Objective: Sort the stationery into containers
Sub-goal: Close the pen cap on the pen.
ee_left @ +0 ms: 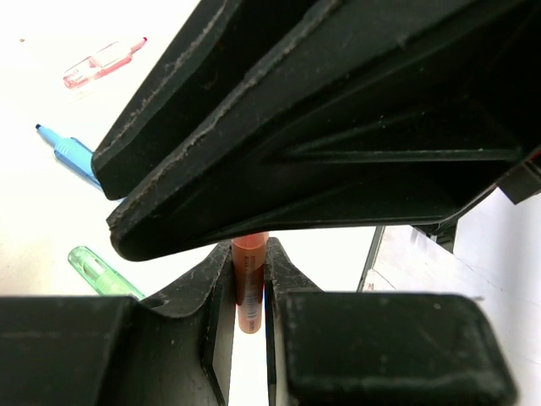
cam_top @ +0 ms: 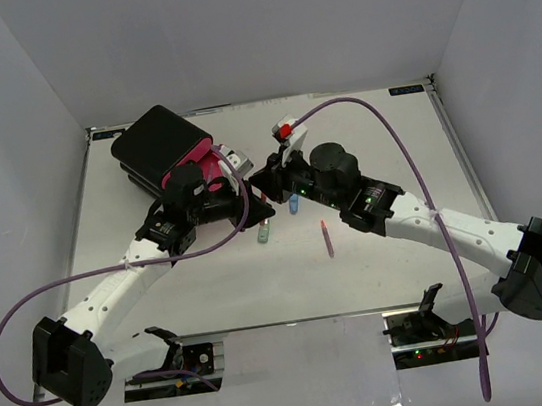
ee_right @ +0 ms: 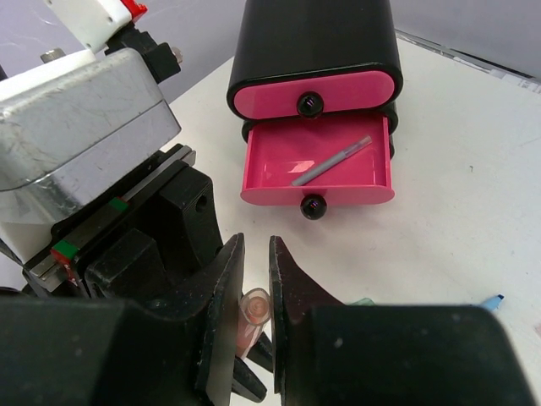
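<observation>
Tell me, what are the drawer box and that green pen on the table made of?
Drawer box: likely moulded plastic; the black shell is smooth with a soft sheen, and the pink open drawer is smooth and evenly coloured. Green pen: translucent plastic, apparently; light passes through its barrel.

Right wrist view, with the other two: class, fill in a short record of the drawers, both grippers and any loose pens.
top drawer: shut
second drawer: pulled open, one grey pen inside
left gripper: shut on orange pen
right gripper: shut on orange pen, apparently the same one
loose on table: green pen, blue pen, pink pen
</observation>
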Controlling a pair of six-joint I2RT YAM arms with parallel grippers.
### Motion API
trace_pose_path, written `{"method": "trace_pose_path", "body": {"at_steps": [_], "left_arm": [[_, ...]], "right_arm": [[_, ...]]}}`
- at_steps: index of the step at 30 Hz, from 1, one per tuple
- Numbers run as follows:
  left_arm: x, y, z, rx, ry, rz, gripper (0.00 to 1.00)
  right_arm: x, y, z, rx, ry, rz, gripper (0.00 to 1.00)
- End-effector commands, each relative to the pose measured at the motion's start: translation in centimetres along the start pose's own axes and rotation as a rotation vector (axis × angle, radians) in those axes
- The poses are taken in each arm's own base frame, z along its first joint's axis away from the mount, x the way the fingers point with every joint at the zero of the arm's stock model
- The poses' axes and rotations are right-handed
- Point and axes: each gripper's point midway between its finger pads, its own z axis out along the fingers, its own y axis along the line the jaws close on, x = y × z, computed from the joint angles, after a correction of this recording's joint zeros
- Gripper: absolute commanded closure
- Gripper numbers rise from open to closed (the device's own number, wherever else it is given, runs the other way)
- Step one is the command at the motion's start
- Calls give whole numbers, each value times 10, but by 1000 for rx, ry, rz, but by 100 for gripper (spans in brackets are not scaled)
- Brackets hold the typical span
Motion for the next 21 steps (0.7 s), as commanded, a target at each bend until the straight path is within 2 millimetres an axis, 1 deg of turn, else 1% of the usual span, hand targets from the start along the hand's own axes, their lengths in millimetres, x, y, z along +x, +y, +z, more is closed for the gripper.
{"method": "trace_pose_path", "body": {"at_steps": [1, 4, 7, 10, 11, 12, 13, 16, 17, 18, 19, 21], "left_arm": [[-234, -41, -90, -102, -740, 455, 100], [-232, -42, -91, -103, -728, 481, 100], [-222, -45, -87, -80, -686, 509, 100], [-204, -49, -80, -32, -631, 528, 100], [-193, -46, -75, -22, -602, 523, 100], [-187, -49, -76, -7, -591, 538, 100], [-181, -50, -74, 4, -578, 542, 100], [-155, -47, -68, 27, -528, 528, 100], [-149, -46, -67, 30, -518, 521, 100], [-139, -44, -64, 33, -500, 507, 100], [-134, -43, -63, 35, -492, 501, 100], [-120, -38, -59, 33, -464, 478, 100]], "right_arm": [[247, 16, -109, -76, 976, 32, 92], [249, 14, -112, -67, 982, 27, 92], [244, 13, -111, -59, 962, 23, 92], [227, 15, -102, -59, 904, 17, 92], [220, 15, -99, -47, 881, 12, 92], [210, 15, -95, -37, 851, 11, 92], [205, 15, -93, -33, 838, 11, 92], [183, 17, -86, -20, 771, 8, 92], [175, 16, -84, -5, 747, 5, 89], [169, 15, -82, 4, 727, 3, 86], [159, 13, -78, 24, 696, -2, 81], [145, 8, -75, 64, 651, -9, 76]]}}
